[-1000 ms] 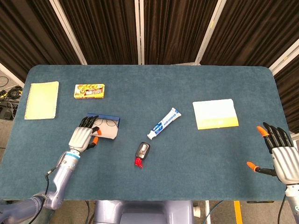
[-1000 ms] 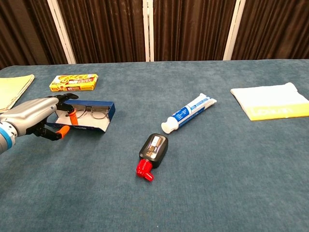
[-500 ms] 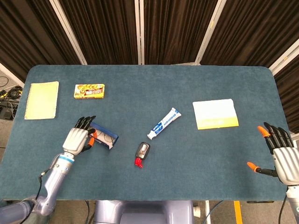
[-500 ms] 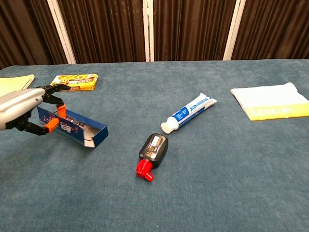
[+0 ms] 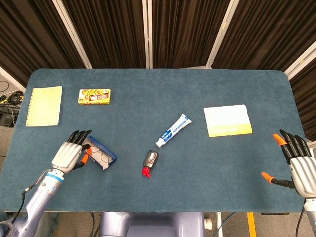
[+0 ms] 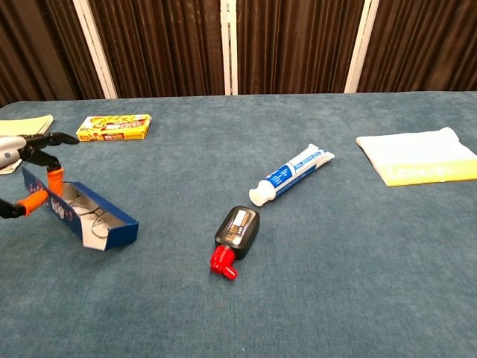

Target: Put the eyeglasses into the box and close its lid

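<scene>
Box (image 5: 100,154), eyeglasses (image 6: 88,216) inside, dragged nearer and turned since a second ago; left hand (image 5: 69,154) pinching its end; right hand (image 5: 295,163) spread, idle; lid unclosed.

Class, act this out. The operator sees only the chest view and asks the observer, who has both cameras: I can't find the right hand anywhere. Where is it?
Observer: The right hand is by the table's right edge, towards the near corner, fingers spread, holding nothing.
Operator: And the yellow sliver at my left edge?
Observer: A spiral notebook, lying flat, farther back than the left hand and apart from the box.
Operator: I see only fingertips on the box.
Observer: Head view shows the whole left hand, back upward, at the box's left end.
</scene>
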Robot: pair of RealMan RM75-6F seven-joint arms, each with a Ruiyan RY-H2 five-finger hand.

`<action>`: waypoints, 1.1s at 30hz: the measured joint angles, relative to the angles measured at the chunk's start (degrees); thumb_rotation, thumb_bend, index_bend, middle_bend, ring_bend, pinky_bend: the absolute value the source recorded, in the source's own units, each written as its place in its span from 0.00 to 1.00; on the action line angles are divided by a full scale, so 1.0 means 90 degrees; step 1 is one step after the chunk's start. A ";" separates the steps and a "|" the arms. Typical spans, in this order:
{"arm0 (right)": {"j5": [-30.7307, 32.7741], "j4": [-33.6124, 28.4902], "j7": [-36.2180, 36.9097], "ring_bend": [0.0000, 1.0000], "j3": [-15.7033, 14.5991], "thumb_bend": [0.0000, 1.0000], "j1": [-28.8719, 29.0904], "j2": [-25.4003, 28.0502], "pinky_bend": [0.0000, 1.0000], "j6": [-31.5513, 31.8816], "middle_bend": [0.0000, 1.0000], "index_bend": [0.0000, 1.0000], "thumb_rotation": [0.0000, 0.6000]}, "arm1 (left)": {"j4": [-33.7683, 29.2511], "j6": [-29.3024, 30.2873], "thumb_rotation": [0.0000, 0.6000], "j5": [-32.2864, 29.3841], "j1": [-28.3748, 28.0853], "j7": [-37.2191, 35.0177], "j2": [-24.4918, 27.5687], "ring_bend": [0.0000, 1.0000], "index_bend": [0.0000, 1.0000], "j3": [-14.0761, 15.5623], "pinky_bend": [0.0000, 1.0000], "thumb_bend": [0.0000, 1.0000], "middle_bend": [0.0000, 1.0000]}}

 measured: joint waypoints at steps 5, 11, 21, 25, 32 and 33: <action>0.0008 0.0004 -0.0029 0.00 0.0003 0.00 0.0012 -0.0013 0.00 -0.0022 0.00 0.00 1.00 | -0.0038 -0.0214 1.00 -0.0173 -0.0061 0.0164 -0.0102 0.00 0.67 -0.0018 0.00 0.58 0.00; 0.0044 0.0021 -0.0032 0.00 0.0012 0.00 0.0019 -0.0019 0.00 -0.0042 0.00 0.00 1.00 | 0.0267 -0.0429 1.00 -0.0306 -0.0203 0.0082 -0.0491 0.00 0.67 -0.0134 0.00 0.58 0.00; 0.0076 0.0029 -0.0011 0.00 0.0018 0.00 0.0020 -0.0011 0.00 -0.0060 0.00 0.00 1.00 | 0.0578 -0.0532 1.00 -0.0538 -0.0325 0.0167 -0.0798 0.00 0.45 -0.0297 0.00 0.47 0.00; 0.0078 0.0026 -0.0032 0.00 0.0015 0.00 0.0026 -0.0017 0.00 -0.0077 0.00 0.00 1.00 | 0.0639 -0.0545 1.00 -0.0556 -0.0338 0.0090 -0.0827 0.00 0.03 -0.0324 0.00 0.27 0.00; 0.0084 0.0018 -0.0060 0.00 0.0016 0.00 0.0024 -0.0024 0.00 -0.0074 0.00 0.00 1.00 | 0.0751 -0.0420 1.00 -0.0489 -0.0332 -0.0297 -0.0809 0.00 0.00 -0.0443 0.00 0.21 0.00; 0.0084 0.0018 -0.0056 0.00 0.0017 0.00 0.0023 -0.0023 0.00 -0.0072 0.00 0.00 1.00 | 0.0752 -0.0387 1.00 -0.0466 -0.0327 -0.0343 -0.0792 0.00 0.00 -0.0457 0.00 0.21 0.00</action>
